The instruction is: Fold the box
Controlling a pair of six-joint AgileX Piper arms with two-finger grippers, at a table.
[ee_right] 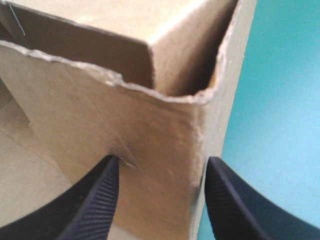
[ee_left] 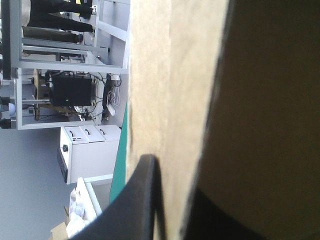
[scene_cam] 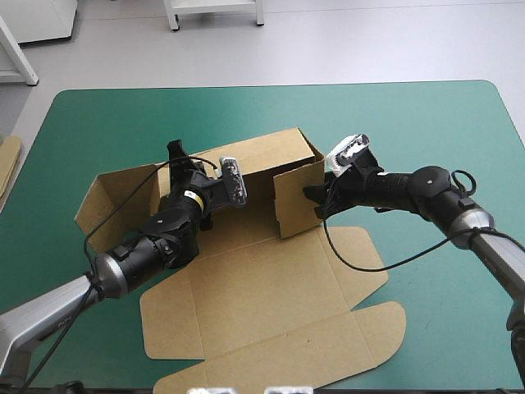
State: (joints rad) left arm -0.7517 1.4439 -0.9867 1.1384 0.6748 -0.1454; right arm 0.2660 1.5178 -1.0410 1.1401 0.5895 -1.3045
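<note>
Left gripper (ee_left: pixel 172 182) pinches box (scene_cam: pixel 271 279) wall; right gripper (ee_right: pixel 161 164) straddles its corner

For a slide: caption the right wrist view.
Right gripper straddles a raised wall corner of the brown box, teal-green cover beside.

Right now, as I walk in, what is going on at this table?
Two robot arms are folding a brown cardboard box on the teal-green table cover. The left tool pinches the raised back wall; the right tool, open, straddles the upright right-hand corner. The lid panel lies flat toward the near edge.
</note>
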